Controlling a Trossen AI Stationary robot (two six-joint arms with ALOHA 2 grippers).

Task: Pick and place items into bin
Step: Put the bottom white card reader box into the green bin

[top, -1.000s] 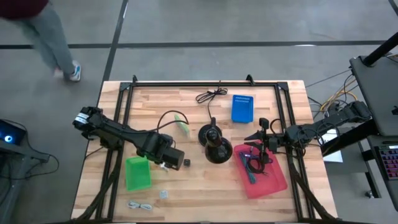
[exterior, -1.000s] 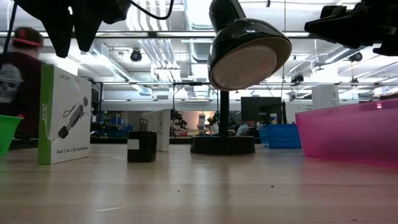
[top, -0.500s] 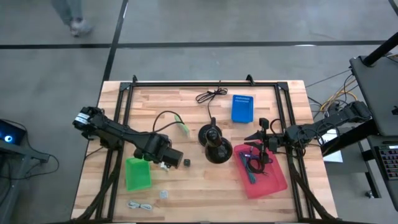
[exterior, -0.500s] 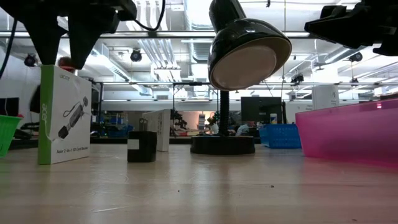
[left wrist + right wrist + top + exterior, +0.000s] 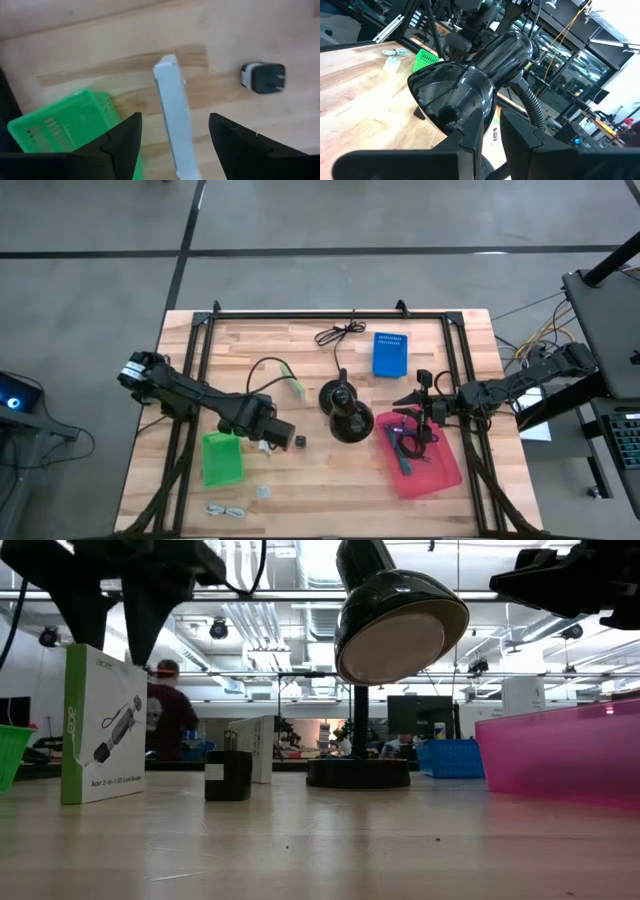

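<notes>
Two jaws of my left gripper (image 5: 172,137) spread wide, straddling the upright white box (image 5: 172,107) beside the green basket (image 5: 65,122), apparently lined up to grasp; right gripper (image 5: 428,409) waits narrow over the pink bin (image 5: 440,470).

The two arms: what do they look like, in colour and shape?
Both are dark, jointed arms. The left gripper has two black, angular fingers. The left arm has a white-marked part near its base. The right gripper ends in thin black fingers.
</notes>
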